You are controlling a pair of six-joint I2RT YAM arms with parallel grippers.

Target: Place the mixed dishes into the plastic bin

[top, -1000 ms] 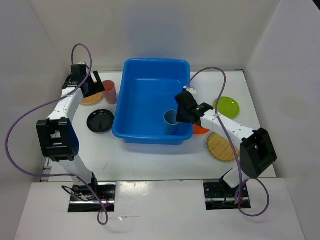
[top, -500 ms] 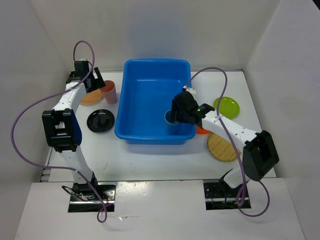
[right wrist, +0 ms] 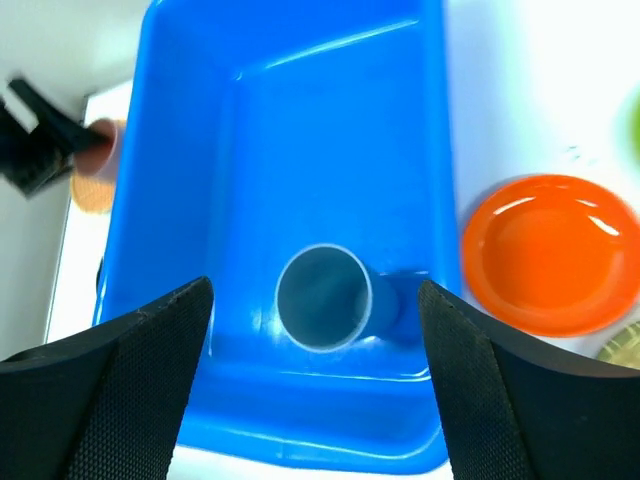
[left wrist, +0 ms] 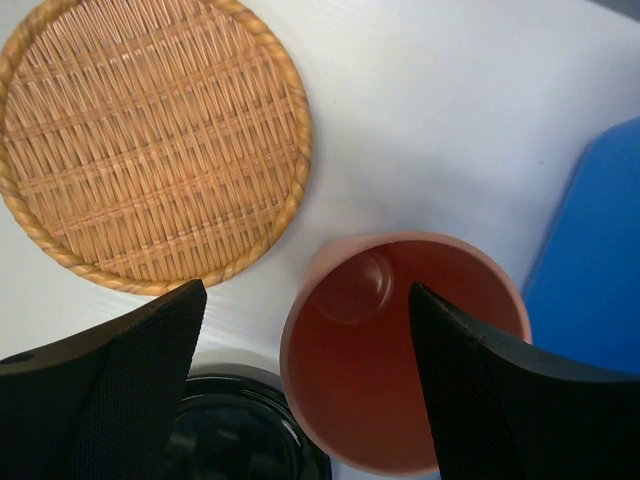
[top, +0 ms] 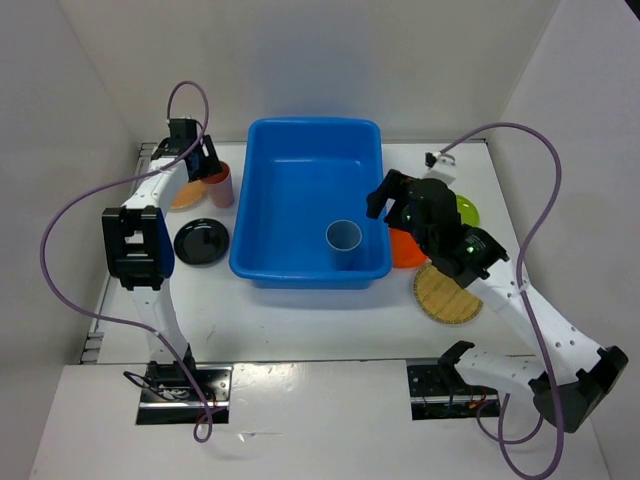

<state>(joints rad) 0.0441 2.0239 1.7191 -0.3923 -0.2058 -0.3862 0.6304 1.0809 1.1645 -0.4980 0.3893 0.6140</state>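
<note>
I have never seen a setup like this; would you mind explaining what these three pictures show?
Two robot arms stand at a table. One picture looks down from above; the other two come from wrist cameras, the dark wedges being gripper fingers. A blue cup stands inside the blue bin. Outside lie a black plate, an orange plate, a lime-green plate and two tan woven plates. The left gripper hangs open over a pink cup; the right gripper is open above the bin. Neither holds anything.
</note>
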